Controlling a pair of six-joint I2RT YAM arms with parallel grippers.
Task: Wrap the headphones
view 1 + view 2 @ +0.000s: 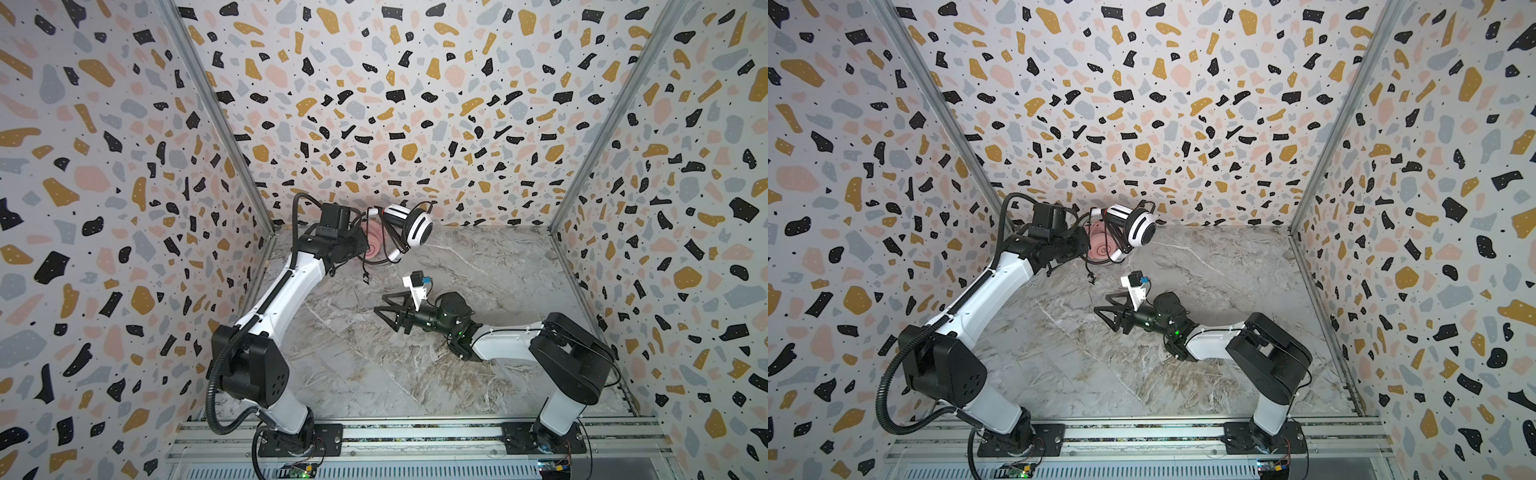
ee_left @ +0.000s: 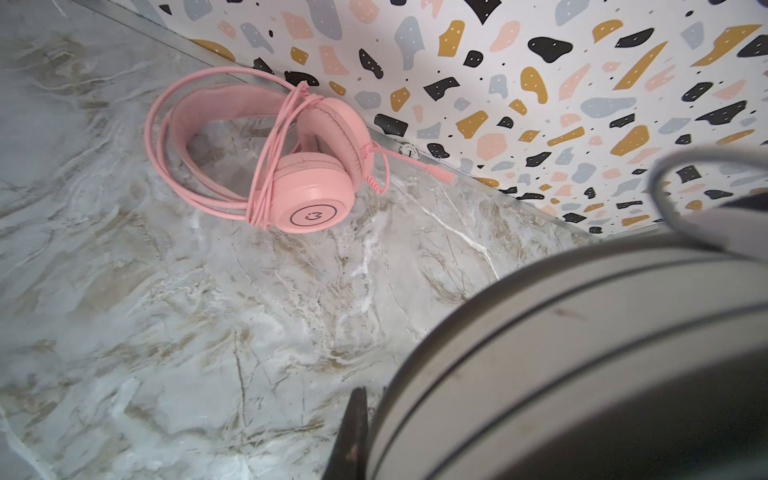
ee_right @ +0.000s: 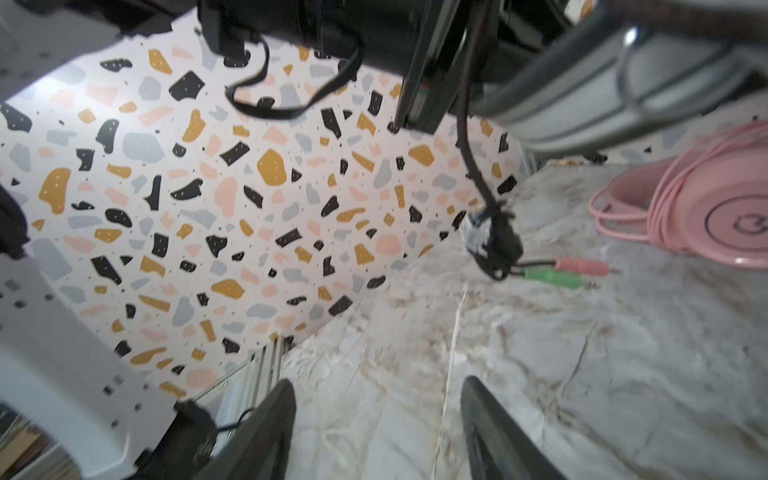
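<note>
We work over a marble tabletop (image 1: 498, 332). Near the back wall our left gripper (image 1: 370, 248) is clamped on the white-and-black striped headset (image 1: 417, 228), holding it clear of the table. Our right gripper (image 1: 380, 303) sits high over the table's middle, jaws spread apart above bare marble. The pink headset (image 2: 316, 195) lies by the back wall, under the lifted one, its pink cord (image 2: 266, 166) wound round it. The black cord (image 3: 469, 158) hangs down, its pink and green plugs (image 3: 569, 272) near the marble.
</note>
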